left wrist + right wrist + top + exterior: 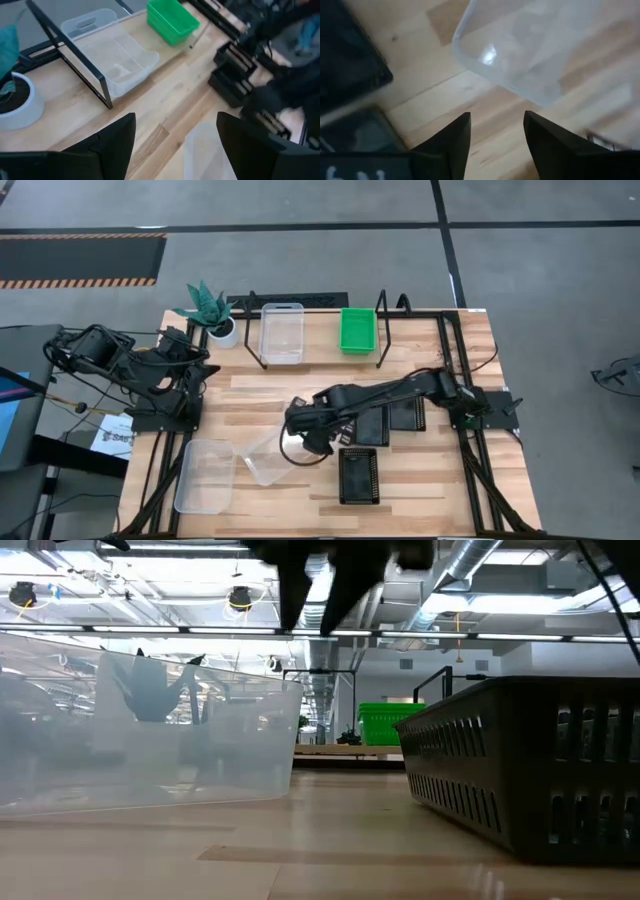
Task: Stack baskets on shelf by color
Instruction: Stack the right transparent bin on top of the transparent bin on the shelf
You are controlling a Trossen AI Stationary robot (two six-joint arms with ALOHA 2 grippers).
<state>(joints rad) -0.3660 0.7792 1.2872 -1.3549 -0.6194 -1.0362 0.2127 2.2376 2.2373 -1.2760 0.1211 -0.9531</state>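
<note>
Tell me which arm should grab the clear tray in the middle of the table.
Right. Its gripper hovers open right beside that clear tray; the left gripper waits far off, near the plant.

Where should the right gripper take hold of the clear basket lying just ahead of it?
Probably on the rim of the clear basket nearest the right gripper, coming down from above. Its open fingers could straddle that thin wall; the basket looks too wide to span whole.

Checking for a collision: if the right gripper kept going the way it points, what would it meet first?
Probably the clear basket directly ahead of the open right gripper; bare table lies between them. Depth is uncertain, so it might touch the tabletop just short of it.
</note>
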